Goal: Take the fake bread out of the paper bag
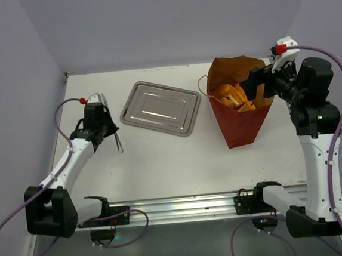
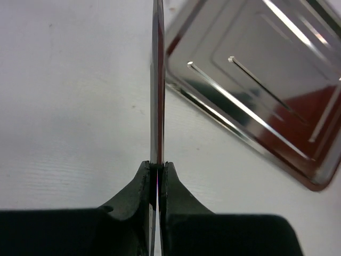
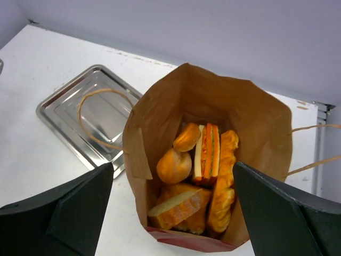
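The dark-red paper bag [image 1: 240,125] stands at the right of the table with its tan mouth open upward. Inside it lies the fake bread [image 1: 233,97]. In the right wrist view the bag [image 3: 160,122] holds a round roll [image 3: 171,169], a smaller roll [image 3: 187,137], a hot dog in a bun, a braided loaf [image 3: 225,184] and a cut loaf [image 3: 181,205]. My right gripper [image 1: 257,84] hovers above the bag's mouth, open wide and empty [image 3: 173,166]. My left gripper [image 1: 103,127] is far left, shut on a pair of metal tongs [image 2: 157,80].
A flat steel tray [image 1: 160,108] lies left of the bag, between the two arms; it shows in the left wrist view [image 2: 256,80] and the right wrist view [image 3: 69,114]. One twine handle [image 3: 96,93] hangs over the tray's edge. The back wall is close behind the bag.
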### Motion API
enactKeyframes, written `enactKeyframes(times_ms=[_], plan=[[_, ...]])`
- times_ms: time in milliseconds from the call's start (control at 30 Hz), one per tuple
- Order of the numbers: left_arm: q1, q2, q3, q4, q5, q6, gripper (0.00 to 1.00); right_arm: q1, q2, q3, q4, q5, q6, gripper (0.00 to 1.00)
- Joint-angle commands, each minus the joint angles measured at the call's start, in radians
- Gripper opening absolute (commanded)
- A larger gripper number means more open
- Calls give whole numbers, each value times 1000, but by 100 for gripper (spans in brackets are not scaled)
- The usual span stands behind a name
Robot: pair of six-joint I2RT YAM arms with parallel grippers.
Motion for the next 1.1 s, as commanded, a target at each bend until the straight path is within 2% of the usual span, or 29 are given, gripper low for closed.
enactKeyframes(times_ms=[0,100,133,233,433,733,1067], plan=[[5,-108,-19,16,233,63,0,-15,48,101,-34,88,58,99],[7,-170,-40,40,376,52,9,-27,75,150,-48,104,93,99],[7,-194,-48,46,404,34,16,-30,81,165,-49,107,99,99],[7,-225,-72,86,498,-9,26,-35,97,185,-62,100,104,99],[7,-228,-85,146,634,-83,36,-49,98,173,-69,111,104,99],[7,-236,-34,132,690,-92,40,-101,117,176,-85,218,89,99],[7,-279,-25,117,731,-71,41,-217,189,248,-192,166,59,99]])
